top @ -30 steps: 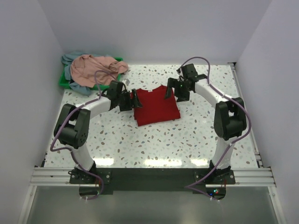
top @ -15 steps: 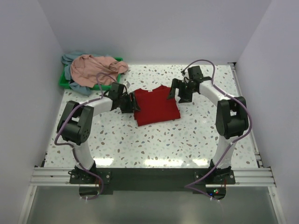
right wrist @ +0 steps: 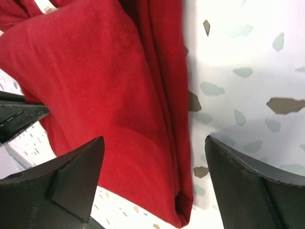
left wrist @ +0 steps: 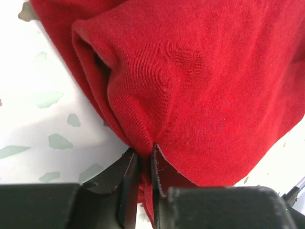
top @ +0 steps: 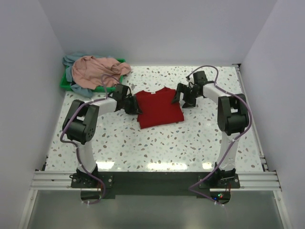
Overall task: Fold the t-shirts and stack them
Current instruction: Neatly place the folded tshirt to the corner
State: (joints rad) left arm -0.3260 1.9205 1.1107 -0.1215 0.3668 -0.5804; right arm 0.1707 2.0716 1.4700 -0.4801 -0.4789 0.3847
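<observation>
1. The red t-shirt [top: 159,107] lies folded on the table [top: 190,138], between both arms.
2. The left gripper [left wrist: 143,164] has its jaws pinched on the shirt's left-edge fold.
3. The right gripper [right wrist: 152,143] holds its jaws wide astride the right edge, apparently not touching it.

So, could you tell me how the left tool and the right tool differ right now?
The left tool is pinched shut on a fold of the red t-shirt; the right tool stands open over its opposite edge, gripping nothing. The left tool bunches the cloth; under the right tool it lies flat. Both sit low at that shirt.
</observation>
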